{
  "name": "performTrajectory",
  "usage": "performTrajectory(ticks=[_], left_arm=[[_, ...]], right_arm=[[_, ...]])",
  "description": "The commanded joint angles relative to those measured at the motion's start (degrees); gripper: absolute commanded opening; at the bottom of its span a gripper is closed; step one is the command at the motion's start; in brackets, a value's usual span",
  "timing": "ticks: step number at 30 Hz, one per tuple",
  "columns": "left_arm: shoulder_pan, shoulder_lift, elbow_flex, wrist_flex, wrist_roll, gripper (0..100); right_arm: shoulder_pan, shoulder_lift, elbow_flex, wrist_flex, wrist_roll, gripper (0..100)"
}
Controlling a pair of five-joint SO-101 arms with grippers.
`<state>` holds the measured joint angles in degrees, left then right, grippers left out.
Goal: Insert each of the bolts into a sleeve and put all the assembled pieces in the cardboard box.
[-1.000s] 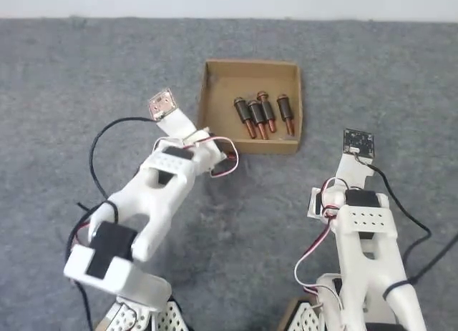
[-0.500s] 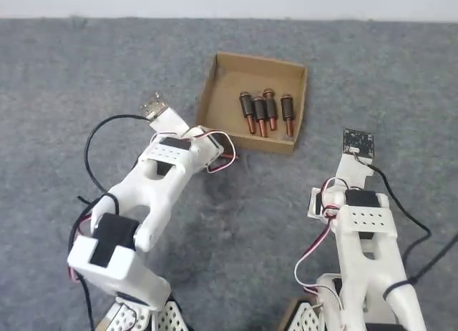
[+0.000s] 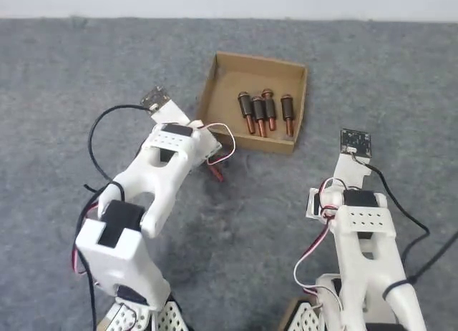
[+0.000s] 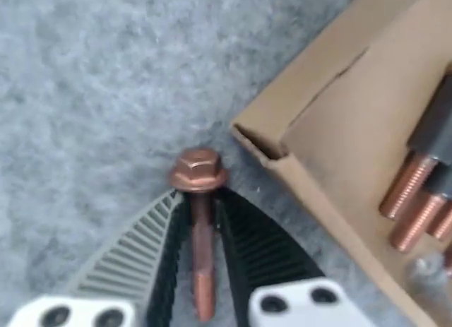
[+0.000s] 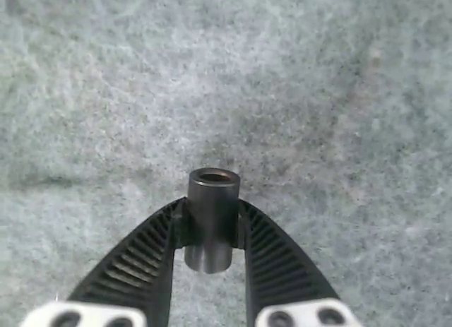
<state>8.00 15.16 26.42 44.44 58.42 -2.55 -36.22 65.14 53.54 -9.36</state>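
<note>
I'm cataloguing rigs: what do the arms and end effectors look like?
The left arm and right arm have white shells, black servo blocks, red and white wires at joints, black cables. The left end effector and right end effector have dark ribbed fingers on white bases.

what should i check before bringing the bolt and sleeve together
1. Hold on the bolt by the left gripper: ok, jaws shut on its shank, head past the fingertips.
2. Hold on the sleeve by the right gripper: ok, open end past the fingertips.
3. Inside of the sleeve free: cannot tell, its depth is hidden.
4. The bolt lined up with the sleeve: not ok, the arms are apart.
5. The bolt clear of the cardboard box: ok, near a corner but not touching.
6. Room in the box: ok, four assembled pieces leave bare floor.
</note>
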Motion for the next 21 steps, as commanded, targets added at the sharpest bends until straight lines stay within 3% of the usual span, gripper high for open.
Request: performTrajectory(ticks=[1, 8, 18, 21], left_arm=[[-0.2, -0.6, -2.4, 2.0, -2.4, 1], [-0.5, -5.6, 2.2, 5.9, -12.7, 1], [-0.6, -23.4, 13.6, 5.5, -25.1, 1], [-2.9, -24.9, 14.1, 5.5, -32.0, 1]], right_arm=[[-0.4, -2.4, -0.3, -0.6, 0.8, 0.7], [-0.3, -2.4, -0.3, -0.6, 0.8, 0.7], [-0.4, -2.4, -0.3, -0.6, 0.8, 0.6], [-0.4, -2.4, -0.2, -0.6, 0.8, 0.6]])
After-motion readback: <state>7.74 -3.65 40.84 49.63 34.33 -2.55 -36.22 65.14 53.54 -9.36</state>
